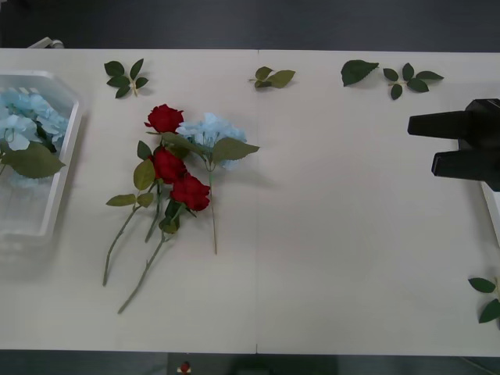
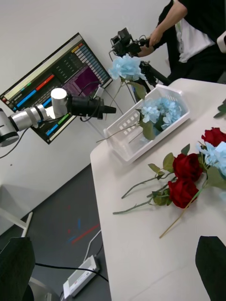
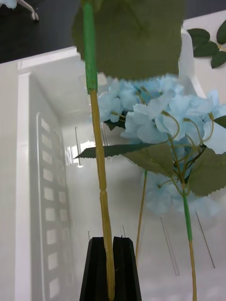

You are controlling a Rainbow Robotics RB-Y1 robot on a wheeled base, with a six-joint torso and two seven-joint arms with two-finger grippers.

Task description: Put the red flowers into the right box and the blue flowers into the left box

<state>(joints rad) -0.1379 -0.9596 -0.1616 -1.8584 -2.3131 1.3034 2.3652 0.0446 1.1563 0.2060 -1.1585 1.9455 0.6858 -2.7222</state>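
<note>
Blue flower stem (image 3: 100,178) is clamped between the left gripper (image 3: 111,268) fingers, above the left box (image 3: 42,197); right gripper (image 1: 451,144) hangs spread, empty.

Open table (image 1: 344,234) across the middle and right, no obstacles between the flower pile and the right gripper (image 1: 426,144), which sits far right with fingers apart. Pile: three red flowers (image 1: 173,166) tangled with one blue flower (image 1: 209,130), stems crossing, leaves overlapping, so access is tight. Stems trail toward the near edge with clear table beside them. Leaf sprigs (image 1: 125,76) line the far edge. Left box (image 1: 66,148) half full of blue blooms; bare floor at its near end.
</note>
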